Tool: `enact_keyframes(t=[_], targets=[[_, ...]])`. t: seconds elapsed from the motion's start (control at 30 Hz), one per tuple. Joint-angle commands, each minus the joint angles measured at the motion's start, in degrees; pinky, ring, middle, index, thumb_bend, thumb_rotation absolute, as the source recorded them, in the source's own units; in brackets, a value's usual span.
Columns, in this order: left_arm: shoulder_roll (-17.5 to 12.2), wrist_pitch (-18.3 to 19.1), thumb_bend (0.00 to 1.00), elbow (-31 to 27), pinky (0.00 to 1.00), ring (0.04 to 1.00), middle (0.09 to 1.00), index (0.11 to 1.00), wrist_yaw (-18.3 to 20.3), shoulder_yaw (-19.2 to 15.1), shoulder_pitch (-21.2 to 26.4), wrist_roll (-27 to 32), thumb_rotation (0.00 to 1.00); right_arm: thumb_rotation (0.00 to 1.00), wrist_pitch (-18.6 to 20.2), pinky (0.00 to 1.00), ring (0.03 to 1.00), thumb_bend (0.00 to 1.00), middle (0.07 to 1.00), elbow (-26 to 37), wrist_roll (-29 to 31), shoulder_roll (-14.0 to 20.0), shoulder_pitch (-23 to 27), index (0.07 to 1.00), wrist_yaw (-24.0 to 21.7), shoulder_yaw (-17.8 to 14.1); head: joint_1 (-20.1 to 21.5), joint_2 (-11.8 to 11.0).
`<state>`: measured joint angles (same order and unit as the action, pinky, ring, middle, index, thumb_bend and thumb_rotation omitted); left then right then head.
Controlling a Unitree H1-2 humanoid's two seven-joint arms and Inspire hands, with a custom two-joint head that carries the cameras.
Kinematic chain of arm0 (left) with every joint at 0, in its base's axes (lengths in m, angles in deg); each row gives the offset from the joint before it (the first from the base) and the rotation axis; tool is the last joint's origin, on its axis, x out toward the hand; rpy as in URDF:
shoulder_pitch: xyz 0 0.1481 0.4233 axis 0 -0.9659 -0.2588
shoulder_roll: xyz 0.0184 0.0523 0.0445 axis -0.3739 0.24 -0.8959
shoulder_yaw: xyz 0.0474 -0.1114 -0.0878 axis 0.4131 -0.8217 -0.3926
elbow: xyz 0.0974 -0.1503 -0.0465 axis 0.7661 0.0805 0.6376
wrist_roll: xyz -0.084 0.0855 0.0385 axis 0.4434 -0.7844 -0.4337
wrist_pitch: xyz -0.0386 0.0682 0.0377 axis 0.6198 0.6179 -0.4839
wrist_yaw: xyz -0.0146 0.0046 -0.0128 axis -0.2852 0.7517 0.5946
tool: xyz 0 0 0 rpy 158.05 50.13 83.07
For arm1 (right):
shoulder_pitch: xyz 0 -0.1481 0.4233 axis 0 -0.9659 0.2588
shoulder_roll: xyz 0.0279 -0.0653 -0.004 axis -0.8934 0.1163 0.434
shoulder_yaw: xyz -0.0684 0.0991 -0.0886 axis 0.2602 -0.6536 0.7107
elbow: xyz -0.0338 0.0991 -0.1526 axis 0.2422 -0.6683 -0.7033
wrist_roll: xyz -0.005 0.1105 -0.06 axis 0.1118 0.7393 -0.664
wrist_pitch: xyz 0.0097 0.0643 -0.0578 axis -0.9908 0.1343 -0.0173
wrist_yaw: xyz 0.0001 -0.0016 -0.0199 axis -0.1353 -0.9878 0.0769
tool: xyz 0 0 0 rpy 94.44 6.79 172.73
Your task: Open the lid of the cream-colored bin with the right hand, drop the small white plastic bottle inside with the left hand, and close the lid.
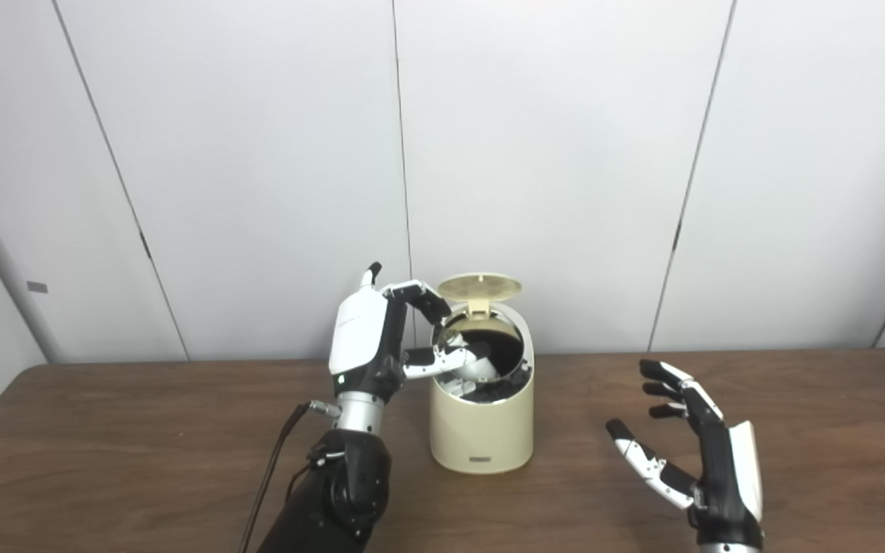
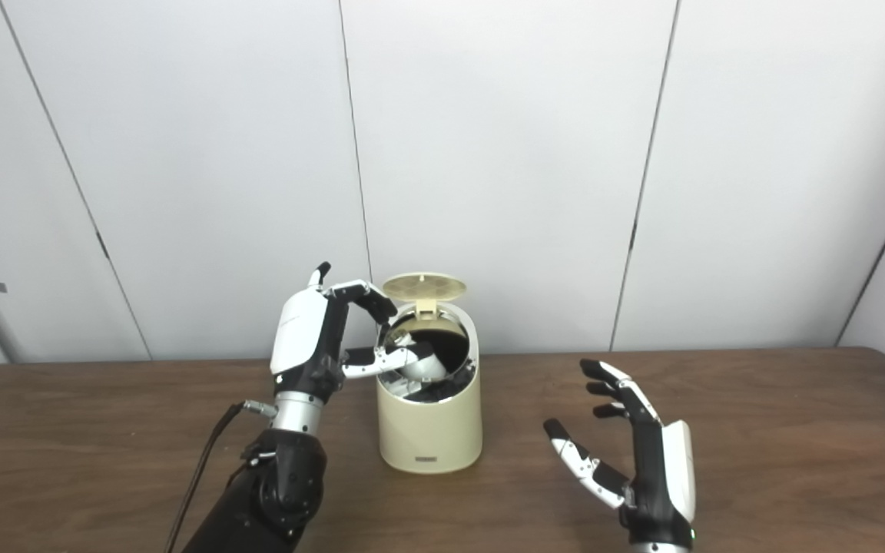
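The cream-colored bin (image 1: 479, 430) stands mid-table with its round lid (image 1: 481, 286) flipped up at the back, so the dark mouth is exposed. A small white plastic bottle (image 1: 479, 367) lies tilted inside the mouth, just past the thumb of my left hand (image 1: 381, 338). That hand hovers at the bin's left rim with its fingers (image 1: 421, 296) arched over the opening, apart from the thumb and not closed on the bottle. My right hand (image 1: 692, 453) is open to the right of the bin, palm toward it, fingers spread, touching nothing.
The brown wooden table (image 1: 143, 430) runs the full width of the view. A black cable (image 1: 270, 468) hangs beside my left forearm. White wall panels stand close behind the bin.
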<state>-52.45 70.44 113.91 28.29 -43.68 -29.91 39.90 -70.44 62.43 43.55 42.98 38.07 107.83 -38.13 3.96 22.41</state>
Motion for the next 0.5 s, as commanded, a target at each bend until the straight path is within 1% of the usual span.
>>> enact_keyframes(t=[0.0,0.03,0.07,0.1,0.17,0.27,0.33,0.4,0.47], targets=[[-0.6,-1.3,0.77,-1.1,1.0,0.677,0.475,0.473,-0.8,-0.6,1.0,0.6,0.2,0.29,-1.5,0.58,0.712,0.31,0.749,2.3,-0.1,-0.1,1.7,0.744,0.5,0.1,0.1,0.2],[-0.8,-2.8,0.65,-1.0,1.0,0.676,0.471,0.477,-1.6,-0.6,0.9,0.6,0.14,0.29,-1.6,0.58,0.713,0.31,0.749,2.3,0.0,-0.1,1.7,0.744,0.5,0.1,-0.1,0.2],[-1.1,-4.3,0.58,-1.2,1.0,0.674,0.483,0.474,-2.6,-0.6,0.6,0.3,0.06,0.28,-1.7,0.58,0.708,0.31,0.747,2.0,0.1,0.0,1.8,0.743,0.6,0.0,-0.1,0.1],[-1.4,-5.8,0.55,-1.8,1.0,0.669,0.486,0.474,-3.4,-0.8,0.2,0.4,0.03,0.28,-1.8,0.57,0.705,0.31,0.748,1.8,0.2,0.1,1.8,0.744,0.6,0.0,-0.1,0.1],[-1.6,-8.8,0.53,-3.0,1.0,0.666,0.475,0.486,-4.0,-1.7,-0.6,1.8,0.01,0.29,-1.7,0.58,0.708,0.31,0.751,1.5,0.2,0.3,1.9,0.738,0.6,-0.1,-0.3,-0.1],[-1.4,-10.2,0.52,-6.3,1.0,0.682,0.463,0.501,-2.4,-4.1,-2.4,5.7,0.0,0.31,-1.6,0.59,0.713,0.31,0.75,1.3,0.4,0.4,2.0,0.742,0.5,-0.2,-0.6,-0.3],[-1.0,-10.8,0.52,-9.1,1.0,0.679,0.464,0.497,-0.6,-6.0,-3.8,9.8,0.0,0.3,-1.8,0.59,0.714,0.31,0.749,1.1,0.6,0.6,2.0,0.741,0.4,-0.3,-0.7,-0.5],[-0.3,-10.2,0.52,-12.9,1.0,0.682,0.485,0.476,2.7,-8.3,-5.6,16.4,0.0,0.3,-1.7,0.59,0.714,0.31,0.749,1.2,0.6,0.7,2.0,0.738,0.4,-0.3,-0.7,-0.6],[0.2,-9.8,0.52,-16.2,0.9,0.681,0.498,0.464,5.0,-10.5,-7.1,21.7,0.0,0.29,-2.0,0.58,0.711,0.31,0.747,0.7,0.7,1.0,2.2,0.736,0.5,-0.4,-1.0,-0.6]])
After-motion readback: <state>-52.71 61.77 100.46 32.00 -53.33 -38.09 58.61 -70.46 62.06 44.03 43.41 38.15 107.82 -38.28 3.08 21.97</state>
